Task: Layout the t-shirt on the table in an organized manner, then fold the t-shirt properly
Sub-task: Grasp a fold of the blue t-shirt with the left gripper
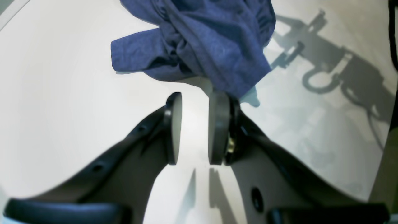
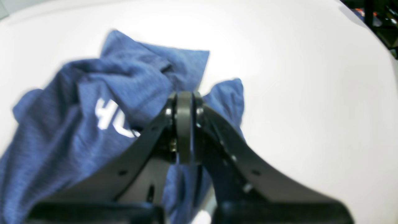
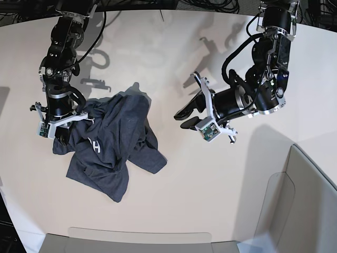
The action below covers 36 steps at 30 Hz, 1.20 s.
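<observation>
While the garment lies bunched, entries as follows:

Garment count: one t-shirt [image 3: 113,145]; dark heathered navy-grey; crumpled in a heap, not spread; white block letters partly visible on a fold facing up

Garment location: on the table [image 3: 174,190], toward the side of the right arm in the base view; one lobe of cloth trails out toward the table's middle; a sleeve-like flap sticks out at the heap's edge in the left wrist view

Gripper count: two

Right gripper [image 2: 185,124]: at the heap's outer upper edge; jaws pressed flat together; cloth lies close around and under them; whether a fold is pinched between them cannot be told

Left gripper [image 1: 195,127]: jaws parted with bare table showing in the gap; nothing between the pads; a corner of the shirt hangs just above one fingertip in the wrist view; in the base view it sits apart from the heap, raised over the table

Surface: off-white, smooth, curved far edge; arm shadows fall across it

Surroundings: two pale grey translucent panels [image 3: 295,195] visible at the near edge and near corner; dark cables beyond the far edge
</observation>
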Each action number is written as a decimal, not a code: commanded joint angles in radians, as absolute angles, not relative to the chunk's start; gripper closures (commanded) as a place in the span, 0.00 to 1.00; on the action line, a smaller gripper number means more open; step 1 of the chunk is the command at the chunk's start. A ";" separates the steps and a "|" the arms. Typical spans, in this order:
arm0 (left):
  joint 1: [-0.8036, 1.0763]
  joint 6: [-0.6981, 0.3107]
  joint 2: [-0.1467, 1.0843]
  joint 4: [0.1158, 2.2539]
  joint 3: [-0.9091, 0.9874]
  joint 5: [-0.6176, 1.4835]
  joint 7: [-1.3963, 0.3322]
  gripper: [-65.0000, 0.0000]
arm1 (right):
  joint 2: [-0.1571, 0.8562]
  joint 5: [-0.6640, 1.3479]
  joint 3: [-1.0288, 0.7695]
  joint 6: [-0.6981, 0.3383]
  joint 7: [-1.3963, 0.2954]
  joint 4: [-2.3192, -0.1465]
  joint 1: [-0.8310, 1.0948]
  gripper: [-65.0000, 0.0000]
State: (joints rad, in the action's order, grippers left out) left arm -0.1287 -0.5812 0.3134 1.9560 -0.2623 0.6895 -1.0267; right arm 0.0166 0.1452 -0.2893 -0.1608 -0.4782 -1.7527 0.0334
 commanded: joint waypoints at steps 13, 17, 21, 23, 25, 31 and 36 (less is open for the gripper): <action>-0.567 -0.576 0.182 1.547 -0.466 0.595 -0.981 0.76 | 0.021 0.170 -0.291 -0.160 -0.447 -1.908 0.180 1.00; -0.630 -0.576 0.081 1.397 -0.516 0.503 -0.944 0.76 | 0.025 0.166 -0.309 -0.160 -0.447 -1.943 0.232 1.00; -0.670 -0.576 -0.015 1.242 -0.529 0.414 -0.883 0.76 | 0.022 0.166 -0.354 -0.160 -0.447 -1.952 0.262 1.00; -0.693 -0.576 -0.050 1.168 -0.529 0.395 -0.851 0.75 | 0.022 0.166 -0.375 -0.160 -0.447 -1.952 0.272 1.00; -0.716 -0.576 -0.077 1.099 -0.529 0.392 -0.808 0.72 | 0.019 0.168 -0.395 -0.160 -0.447 -1.952 0.282 1.00; -0.789 -0.576 -0.113 0.961 -0.522 0.392 -0.700 0.69 | 0.019 0.170 -0.401 -0.160 -0.446 -1.954 0.300 1.00; -0.828 -0.510 -0.119 0.849 -0.521 0.392 -0.555 0.69 | 0.018 0.170 -0.401 -0.160 -0.446 -1.954 0.312 1.00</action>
